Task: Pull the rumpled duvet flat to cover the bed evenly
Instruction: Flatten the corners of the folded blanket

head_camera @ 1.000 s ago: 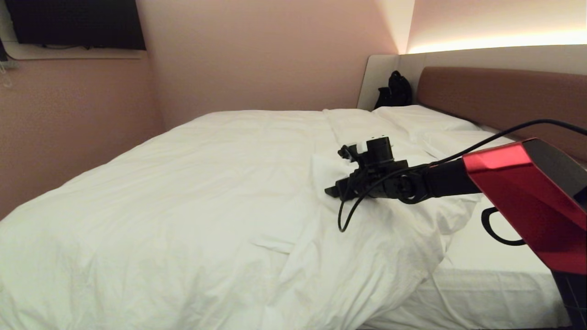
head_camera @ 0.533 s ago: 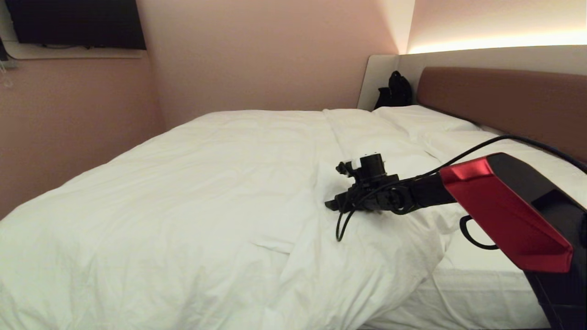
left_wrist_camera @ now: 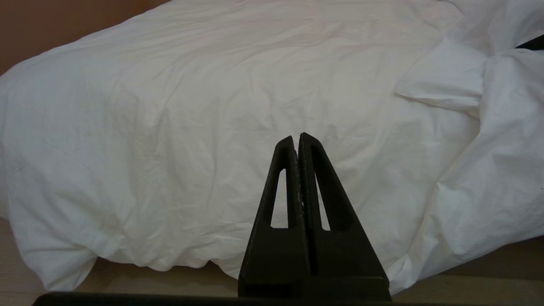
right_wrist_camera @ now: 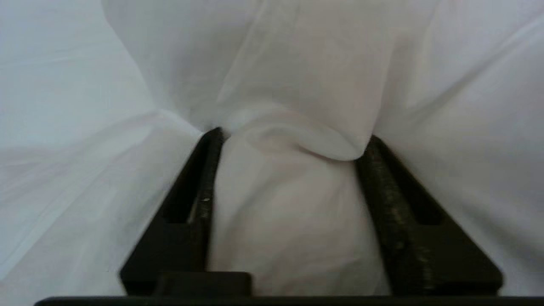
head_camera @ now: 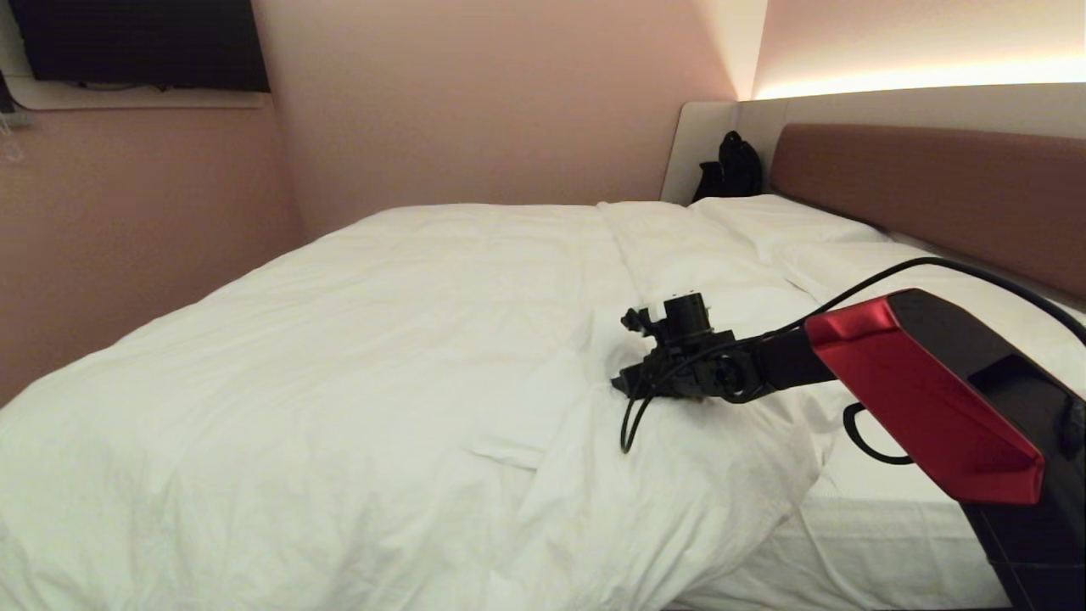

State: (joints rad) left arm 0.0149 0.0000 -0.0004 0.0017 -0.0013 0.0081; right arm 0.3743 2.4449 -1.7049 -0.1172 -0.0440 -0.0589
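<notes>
Head view: the duvet (head_camera: 356, 365) lies over most of the bed (head_camera: 891, 543), but its near right corner is folded back in a rumpled flap, leaving bare sheet toward the pillows (head_camera: 789, 225) and the headboard (head_camera: 925, 195). The right gripper (head_camera: 624, 386), on its red-shelled arm, has sunk lower than a second ago and now presses into that flap. Left wrist view: the left gripper (left_wrist_camera: 298, 138) hangs parked off the side of the bed with its jaws together, empty, facing the duvet's drooping edge above the floor (left_wrist_camera: 488, 272). Right wrist view: the right gripper's jaws stand on either side of a bunched ridge of duvet cloth, part-way closed from the full spread of a moment before; whether they have yet bitten firmly cannot be told. Judgement: the grasp is being made, so the pull toward the uncovered corner comes next; a thin pinch of cover may slip.
</notes>
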